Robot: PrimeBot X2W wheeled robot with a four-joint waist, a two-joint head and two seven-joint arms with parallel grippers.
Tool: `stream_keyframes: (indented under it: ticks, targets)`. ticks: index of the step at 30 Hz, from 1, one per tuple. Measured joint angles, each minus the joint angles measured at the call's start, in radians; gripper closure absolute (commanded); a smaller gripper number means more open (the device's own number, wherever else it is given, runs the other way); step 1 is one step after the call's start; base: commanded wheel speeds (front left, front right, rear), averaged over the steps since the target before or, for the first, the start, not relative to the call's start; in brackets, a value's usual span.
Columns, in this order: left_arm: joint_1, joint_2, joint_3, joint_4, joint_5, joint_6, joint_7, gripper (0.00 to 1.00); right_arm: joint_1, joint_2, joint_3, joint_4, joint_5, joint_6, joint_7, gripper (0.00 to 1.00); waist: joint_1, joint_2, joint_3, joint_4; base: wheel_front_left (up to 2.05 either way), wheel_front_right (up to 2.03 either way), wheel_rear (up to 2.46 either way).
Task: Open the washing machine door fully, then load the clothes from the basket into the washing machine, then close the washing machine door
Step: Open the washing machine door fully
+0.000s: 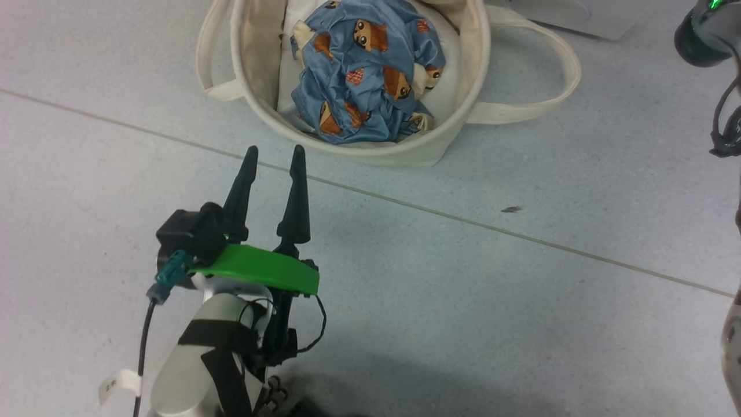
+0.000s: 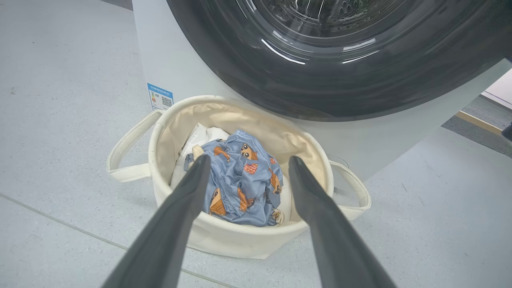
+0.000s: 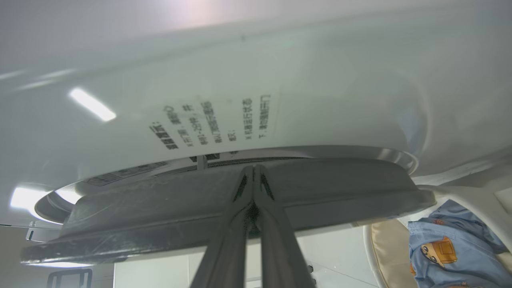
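On grey tile floor (image 1: 463, 289): basket (image 2: 224, 240) before washing machine (image 2: 180, 60).

Cool, even overhead light keeps every view bright; the pale floor (image 1: 463, 301) carries only a soft shadow at the head view's bottom edge. Thin streaks of glare curve along the glossy washing machine door (image 2: 248, 80), and hot spots bloom on the washing machine (image 3: 320, 80) in the hazy right wrist view, its printed label (image 3: 212, 124) blurred, its panel bowed by the wide lens.
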Motion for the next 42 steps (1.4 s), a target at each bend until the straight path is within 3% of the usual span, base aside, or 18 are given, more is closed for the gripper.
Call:
stream_keyframes:
  ticks: [10,17,26,39,42]
  targets:
    - [-0.007,-0.001,-0.016,0.004,-0.022,0.004,0.000,0.00,-0.077,-0.004,-0.021,0.053,0.035,0.000,0.041,1.00,0.0000,0.0000,0.019,0.021,0.00,0.00,0.00]
    - [-0.003,-0.001,-0.020,0.018,-0.023,0.005,0.000,0.00,-0.087,-0.010,-0.035,0.137,0.126,0.000,0.153,1.00,0.0000,0.0000,0.001,0.023,0.00,0.00,0.00]
    - [0.014,-0.001,-0.012,0.018,-0.013,0.004,0.000,0.00,-0.070,-0.013,0.013,0.199,0.132,0.000,0.252,1.00,0.0000,0.0000,-0.041,0.023,0.00,0.00,0.00]
    - [0.100,0.000,0.038,0.049,0.036,-0.002,0.000,0.00,0.239,0.156,0.041,0.125,0.153,0.000,0.282,1.00,-0.0002,0.0001,-0.195,0.002,0.00,0.00,0.00]
    - [0.118,0.000,0.047,0.054,0.037,-0.003,0.000,0.00,0.273,0.166,0.052,0.120,0.156,0.000,0.282,1.00,-0.0002,0.0001,-0.224,0.000,0.00,0.00,0.00]
